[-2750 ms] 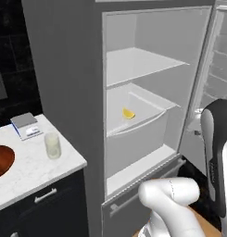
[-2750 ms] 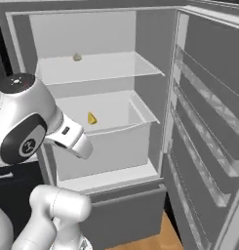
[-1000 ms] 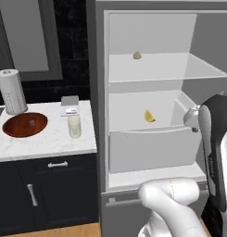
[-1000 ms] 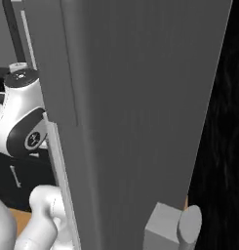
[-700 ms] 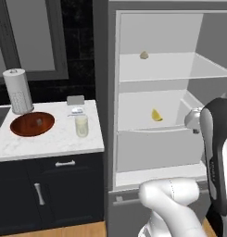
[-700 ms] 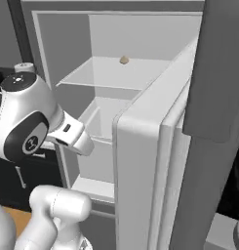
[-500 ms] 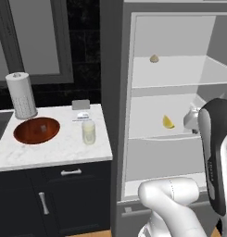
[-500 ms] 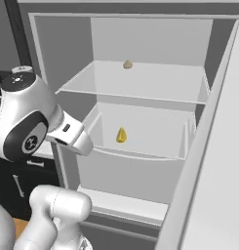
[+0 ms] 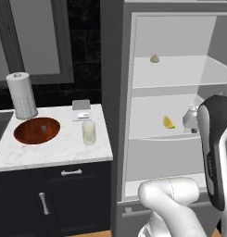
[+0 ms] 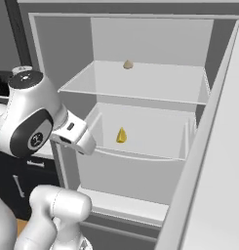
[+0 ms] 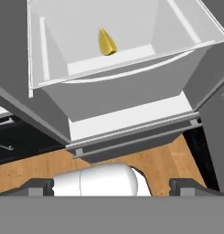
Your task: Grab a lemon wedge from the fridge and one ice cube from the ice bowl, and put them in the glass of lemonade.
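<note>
The fridge (image 9: 116, 111) stands open. A yellow lemon wedge (image 9: 168, 122) (image 10: 121, 135) (image 11: 106, 42) lies on its lower glass shelf, above the white drawer (image 11: 109, 103). My gripper (image 9: 191, 119) (image 10: 87, 142) (image 11: 112, 186) hangs in front of the drawer, apart from the wedge, open with nothing between its fingers. Left of the fridge, on the marble counter (image 9: 50, 155), sits the reddish-brown ice bowl (image 9: 27, 134) with a pale ice cube (image 9: 43, 129) in it. The glass of lemonade (image 9: 89, 132) stands just right of the bowl.
A beige lump (image 9: 154, 59) (image 10: 128, 64) rests on the fridge's upper shelf. The fridge door (image 10: 209, 195) stands open at the right. A white paper-towel cylinder (image 9: 21, 95) and a small grey box (image 9: 81, 105) sit at the counter's back. Dark cabinets lie below the counter.
The whole scene has shifted in both base views, so the base has moved; the fridge interior now faces the cameras. My gripper stays open in front of the drawer.
</note>
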Available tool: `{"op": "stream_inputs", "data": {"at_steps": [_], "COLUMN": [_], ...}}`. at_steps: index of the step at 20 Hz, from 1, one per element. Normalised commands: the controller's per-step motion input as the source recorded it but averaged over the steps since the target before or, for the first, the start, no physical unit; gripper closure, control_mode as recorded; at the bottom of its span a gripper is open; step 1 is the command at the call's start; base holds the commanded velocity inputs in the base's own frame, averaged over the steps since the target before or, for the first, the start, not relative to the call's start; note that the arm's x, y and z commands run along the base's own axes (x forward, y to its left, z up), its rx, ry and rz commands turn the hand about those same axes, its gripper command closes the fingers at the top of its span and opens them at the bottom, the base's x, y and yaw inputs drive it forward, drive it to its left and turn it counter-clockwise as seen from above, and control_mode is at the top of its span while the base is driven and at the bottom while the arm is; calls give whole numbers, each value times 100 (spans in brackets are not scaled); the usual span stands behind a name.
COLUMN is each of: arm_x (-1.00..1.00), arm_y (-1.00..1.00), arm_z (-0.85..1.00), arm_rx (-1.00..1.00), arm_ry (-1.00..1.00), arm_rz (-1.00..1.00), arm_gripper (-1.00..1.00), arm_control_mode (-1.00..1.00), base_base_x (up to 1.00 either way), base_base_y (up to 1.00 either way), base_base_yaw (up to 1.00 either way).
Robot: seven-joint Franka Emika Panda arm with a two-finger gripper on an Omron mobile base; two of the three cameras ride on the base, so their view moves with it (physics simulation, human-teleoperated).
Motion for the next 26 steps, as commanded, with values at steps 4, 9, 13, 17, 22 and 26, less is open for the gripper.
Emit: {"op": "stream_inputs", "data": {"at_steps": [4,9,13,17,22,26], "arm_x": [36,78,72,52,84,51], "arm_y": [-19,-21,0,4,0,0], "arm_z": [-82,-66,-19,0,-13,-6], "arm_rx": [9,0,-8,-11,-7,-2], "arm_ry": [7,0,0,0,2,0], "arm_rz": [14,33,17,4,1,0], "arm_gripper": [-100,-100,-100,-100,-100,-100], "arm_control_mode": [-100,-100,-100,-100,-100,-100], "base_base_x": [0,0,0,0,0,0], "base_base_y": [0,0,0,0,0,0], "base_base_yaw": [0,0,0,0,0,0]}}
